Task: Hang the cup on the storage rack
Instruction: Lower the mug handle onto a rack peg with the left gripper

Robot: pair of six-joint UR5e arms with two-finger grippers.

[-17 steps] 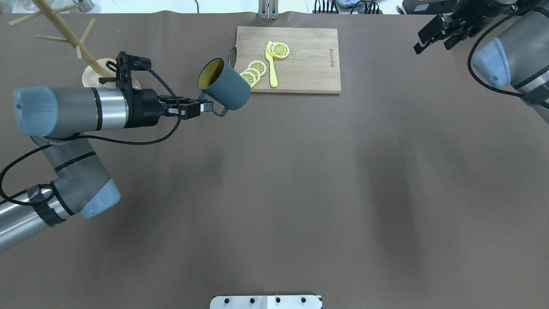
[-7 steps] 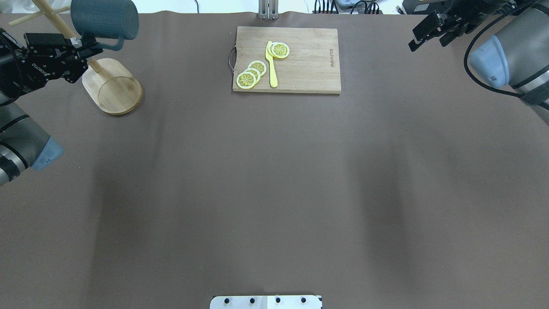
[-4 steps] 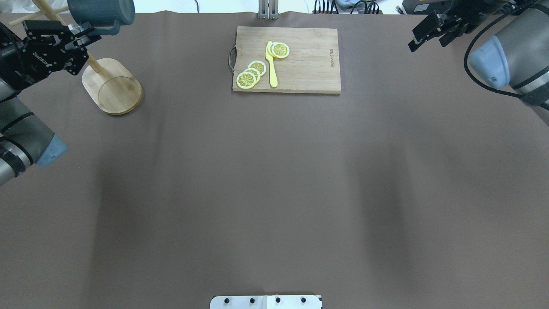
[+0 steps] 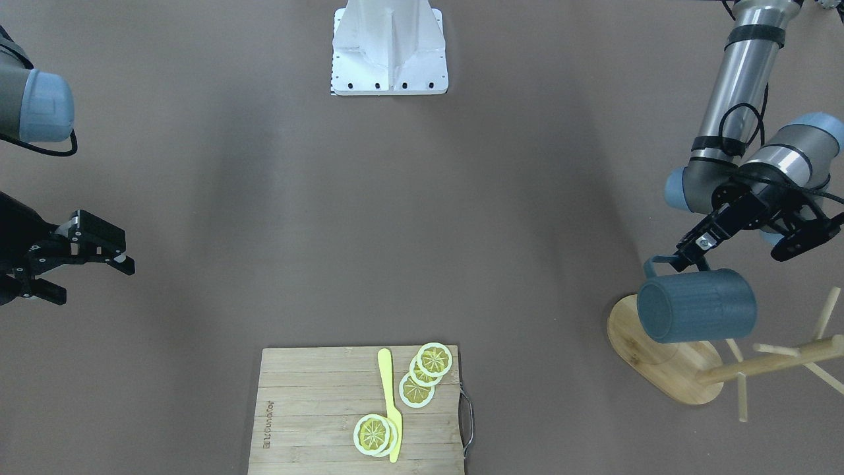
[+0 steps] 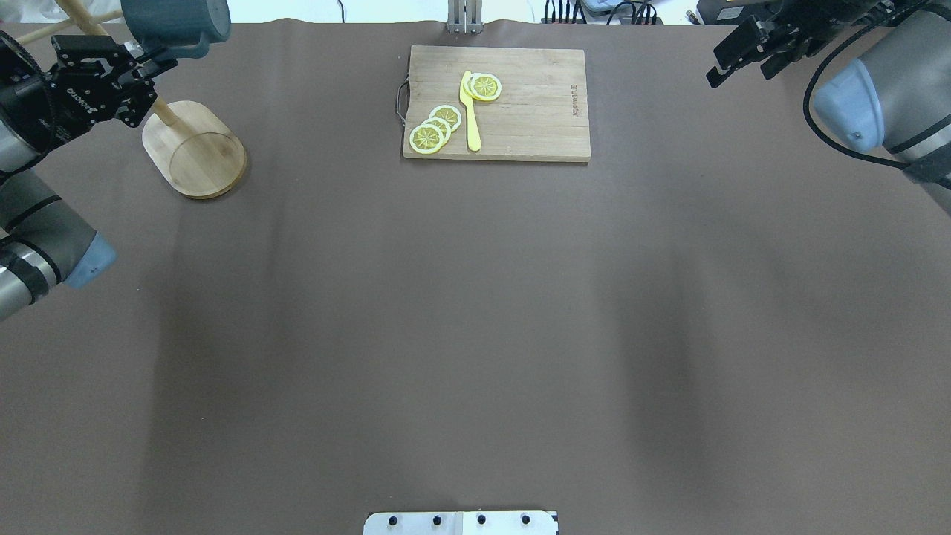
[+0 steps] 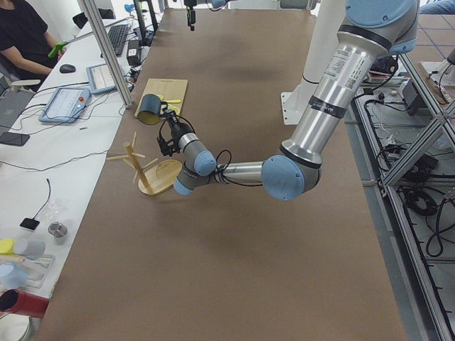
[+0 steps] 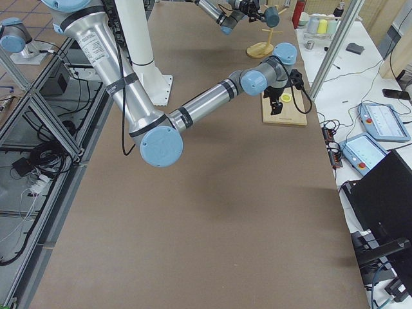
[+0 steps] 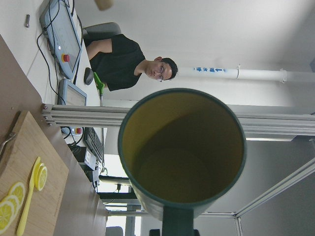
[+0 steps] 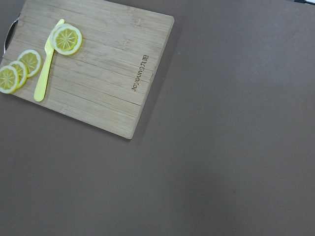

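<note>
One cup (image 4: 697, 305), one rack (image 4: 633, 343), one board (image 4: 310, 409), one knife (image 4: 389, 392), five lemon slices (image 4: 435, 359).

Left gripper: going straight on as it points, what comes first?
The cup it holds by the handle; beyond it, the wrist view shows no storage rack peg in line, though depth is unclear.

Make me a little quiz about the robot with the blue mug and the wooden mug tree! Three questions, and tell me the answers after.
1. True or false: the dark teal ribbed mug hangs on a peg of the light bamboo mug tree.
2. The mug's loop handle is gripped by: A the left hand, B a person, C nothing.
3. Fill in: the yellow plastic knife and the lemon slices lie ____ the rectangular bamboo cutting board.

Key: 1 false, the mug is held in the air beside the tree; 2 A; 3 on.
</note>
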